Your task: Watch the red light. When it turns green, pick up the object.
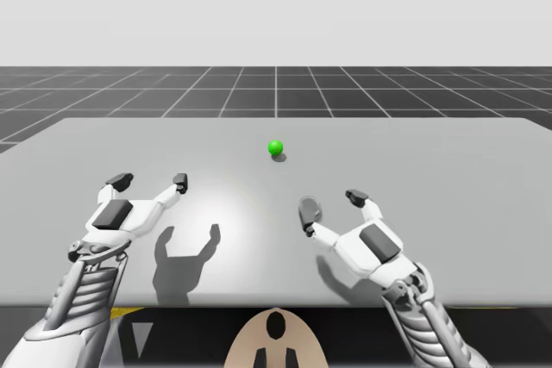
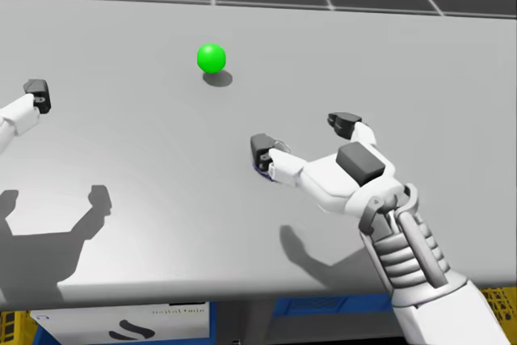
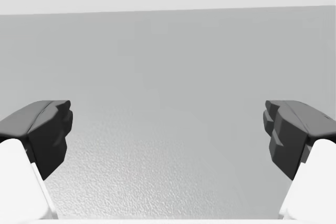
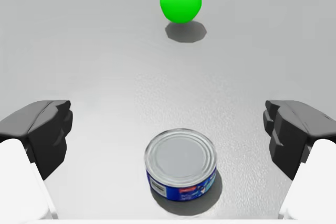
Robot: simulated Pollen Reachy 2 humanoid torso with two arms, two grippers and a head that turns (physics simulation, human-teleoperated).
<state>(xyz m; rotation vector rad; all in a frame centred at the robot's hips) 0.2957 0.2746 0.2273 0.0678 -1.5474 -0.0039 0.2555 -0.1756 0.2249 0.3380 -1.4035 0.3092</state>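
The light (image 4: 180, 1) is glowing green, so it's go time. My right gripper (image 2: 301, 136) is hanging wide open and holding nothing. The short blue can (image 4: 181, 169) is standing upright on the table (image 1: 431, 152) beyond its 2 fingers, touching neither. It's looking rigid, light and slick-walled, so I'm judging a squeeze across its round side at mid-height. My left gripper (image 1: 151, 182) is gaping open too, empty.

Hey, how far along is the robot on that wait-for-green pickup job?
Done: the light is green, so the go signal is there. In hand: my right gripper is open, with the short blue can standing upright beyond its fingers, untouched. Left: moving down around the can, shutting on it and lifting it off the table. My left gripper hangs open, apart.
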